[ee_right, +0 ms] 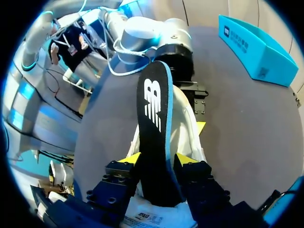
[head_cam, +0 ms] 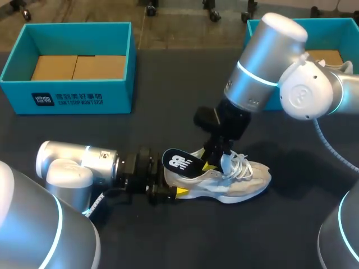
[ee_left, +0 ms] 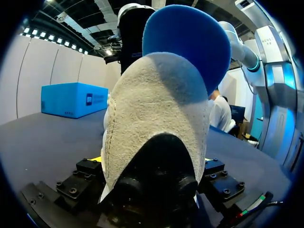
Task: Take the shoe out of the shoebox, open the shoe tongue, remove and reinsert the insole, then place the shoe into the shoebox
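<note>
The shoe [head_cam: 247, 182] lies on its sole on the table [head_cam: 168, 235], outside either box. Its heel is set between the left gripper's fingers and its toe points away from that gripper. The left gripper [head_cam: 173, 182] is clamped on the heel from both sides, low near the sole. I read this as a brace that pins the shoe so a pull or push on the insole cannot drag it across the table. The insole [ee_right: 153, 123] stands partly out of the collar. Its front end is down inside the shoe below the right gripper, and its heel end slants up over the left gripper, blue underside toward that wrist. The right gripper [ee_right: 159, 159] comes down beside the laces [head_cam: 240, 161] and pinches the insole from two sides between its yellow tips, narrow, just above the shoe's mouth. Gripping so close to the opening probably makes the floppy piece easier to steer. Whether it is on its way out or back in cannot be told here. One teal box [head_cam: 120, 95] sits well beyond the left gripper and another [head_cam: 331, 22] lies behind the right arm, both well apart from the shoe.
</note>
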### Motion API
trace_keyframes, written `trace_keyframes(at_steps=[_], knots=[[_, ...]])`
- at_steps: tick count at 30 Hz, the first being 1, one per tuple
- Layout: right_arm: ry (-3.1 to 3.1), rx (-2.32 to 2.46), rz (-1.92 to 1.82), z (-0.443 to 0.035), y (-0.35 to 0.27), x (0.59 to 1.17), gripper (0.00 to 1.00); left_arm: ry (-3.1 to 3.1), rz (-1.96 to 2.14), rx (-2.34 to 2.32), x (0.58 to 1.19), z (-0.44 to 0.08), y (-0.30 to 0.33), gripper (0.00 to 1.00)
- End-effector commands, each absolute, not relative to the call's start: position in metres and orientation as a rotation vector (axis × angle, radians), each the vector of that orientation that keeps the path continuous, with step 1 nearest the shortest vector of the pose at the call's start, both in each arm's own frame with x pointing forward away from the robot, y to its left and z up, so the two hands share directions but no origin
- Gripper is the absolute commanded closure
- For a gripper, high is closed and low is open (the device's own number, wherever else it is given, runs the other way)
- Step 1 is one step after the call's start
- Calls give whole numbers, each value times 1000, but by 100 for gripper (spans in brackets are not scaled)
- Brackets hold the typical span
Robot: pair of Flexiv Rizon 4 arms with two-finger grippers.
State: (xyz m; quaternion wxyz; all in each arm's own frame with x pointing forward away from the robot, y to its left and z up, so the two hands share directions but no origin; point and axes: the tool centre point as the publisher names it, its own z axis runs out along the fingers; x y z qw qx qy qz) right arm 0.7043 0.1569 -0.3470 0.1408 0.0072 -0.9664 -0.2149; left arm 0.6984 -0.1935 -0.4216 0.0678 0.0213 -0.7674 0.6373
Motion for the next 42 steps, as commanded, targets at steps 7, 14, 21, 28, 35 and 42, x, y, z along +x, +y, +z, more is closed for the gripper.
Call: trace_keyframes(at_steps=[7, 14, 21, 28, 35, 42], knots=[[-2756, 10, -577, -343, 174, 706, 47, -2313, 1921, 66, 698, -422, -194, 100], [-2739, 10, -539, -338, 181, 702, 52, -2313, 1921, 66, 698, -422, -194, 100], [-2739, -2, -505, -326, 180, 702, 52, -2313, 1921, 66, 698, -422, -194, 100], [-2688, -1, -495, -335, 184, 709, 52, -2313, 1921, 66, 698, -422, -194, 100], [-2639, -34, -522, -345, 183, 712, 51, -2313, 1921, 66, 698, -422, -194, 100], [-2607, -58, -541, -349, 186, 709, 27, -2313, 1921, 66, 698, -422, -194, 100]])
